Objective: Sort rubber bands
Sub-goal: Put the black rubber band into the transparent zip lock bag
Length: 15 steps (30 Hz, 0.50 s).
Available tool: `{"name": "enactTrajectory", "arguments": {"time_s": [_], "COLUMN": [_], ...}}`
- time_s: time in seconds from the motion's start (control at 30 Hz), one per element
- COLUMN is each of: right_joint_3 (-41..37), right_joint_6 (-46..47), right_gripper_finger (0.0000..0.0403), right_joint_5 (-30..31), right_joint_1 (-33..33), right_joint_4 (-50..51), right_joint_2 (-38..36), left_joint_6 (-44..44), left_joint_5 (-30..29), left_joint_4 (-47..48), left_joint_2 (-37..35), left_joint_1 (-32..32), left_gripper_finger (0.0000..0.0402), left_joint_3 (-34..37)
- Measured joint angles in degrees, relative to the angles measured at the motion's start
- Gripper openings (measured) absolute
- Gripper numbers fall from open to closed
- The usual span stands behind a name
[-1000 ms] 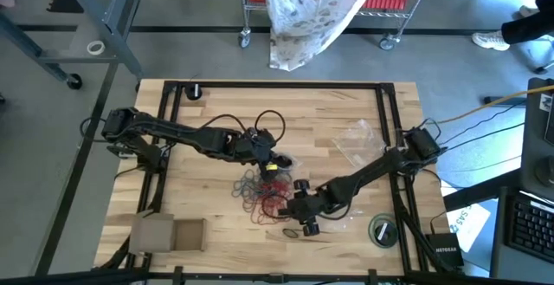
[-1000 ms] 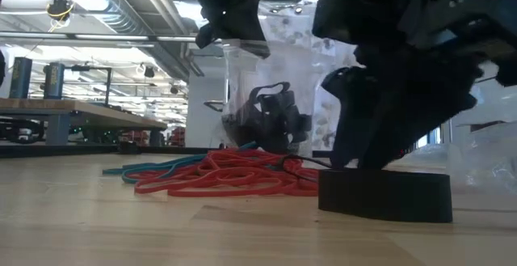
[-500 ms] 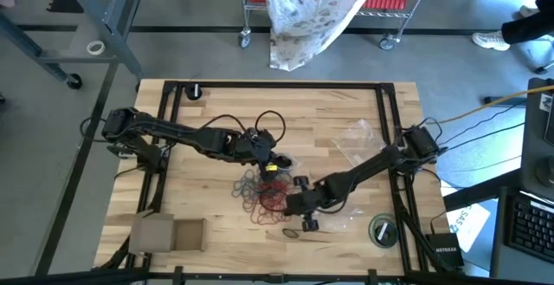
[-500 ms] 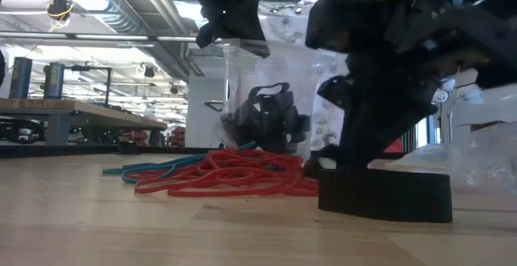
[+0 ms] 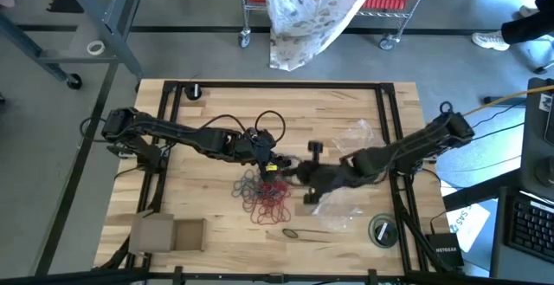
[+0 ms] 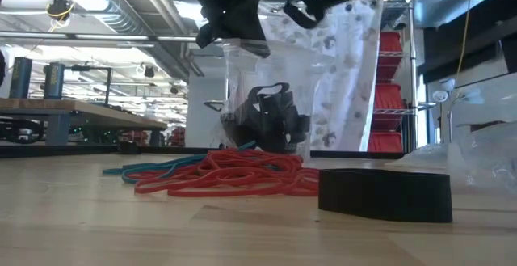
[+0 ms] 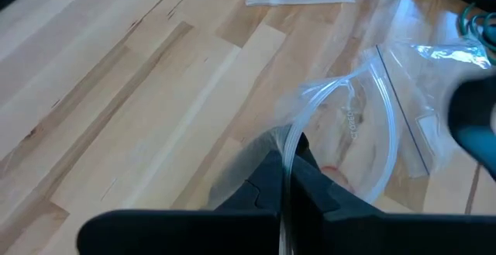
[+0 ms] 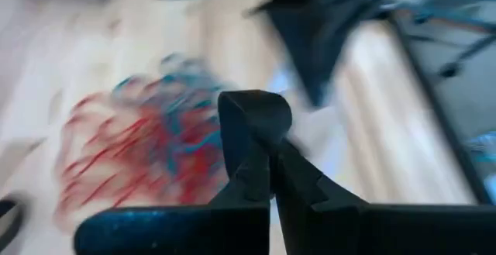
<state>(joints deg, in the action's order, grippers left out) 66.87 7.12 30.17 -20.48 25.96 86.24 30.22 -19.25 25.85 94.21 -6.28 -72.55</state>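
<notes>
**A:** Why is the left claw (image 7: pixel 284 179) sitting over the middle of the bench (image 5: pixel 216 116) like that?

**B:** It is pinching the rim of a clear plastic bag (image 7: pixel 364 135), fingers pressed together on the film. I judge it is holding the mouth up so bands can be dropped in. In the low view the bag is hanging upright behind the pile, with something dark inside.

**A:** And the rubber bands (image 5: pixel 264 196)?

**B:** They are lying in a tangled heap, mostly red with teal and dark ones, on the bench just beside the left claw. One dark band (image 5: pixel 290 233) is lying apart, nearer the front edge.

**A:** What is the right claw (image 8: pixel 271 162) doing?

**B:** It is raised above the heap, beside the left one, fingers pressed together. Whether a band is caught between them, I cannot tell.

**A:** Anything crowding the work?

**B:** More clear bags (image 5: pixel 357 138) are lying by the right arm, a cardboard box (image 5: pixel 169 233) is sitting at the front left, and a green coil at the front right. The two arms are working very close together, so they risk bumping.
</notes>
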Motion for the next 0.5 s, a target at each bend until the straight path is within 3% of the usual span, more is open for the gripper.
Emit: {"name": "enactTrajectory", "arguments": {"time_s": [0.33, 0.5], "right_joint_3": [-0.1, -0.1], "right_joint_6": [1.7, 3.3], "right_gripper_finger": [0.001, 0.0027], "right_joint_5": [-3.3, -0.4], "right_joint_1": [4.9, 5.3], "right_joint_4": [-0.7, -0.2], "right_joint_2": [3.7, 5.1], "left_joint_6": [1.1, 1.4], "left_joint_5": [0.0, 0.7], "left_joint_4": [0.1, 0.1], "left_joint_2": [0.0, 0.0], "left_joint_1": [0.0, 0.1], "left_gripper_finger": [0.0, 0.0], "left_joint_3": [0.0, 0.0]}}
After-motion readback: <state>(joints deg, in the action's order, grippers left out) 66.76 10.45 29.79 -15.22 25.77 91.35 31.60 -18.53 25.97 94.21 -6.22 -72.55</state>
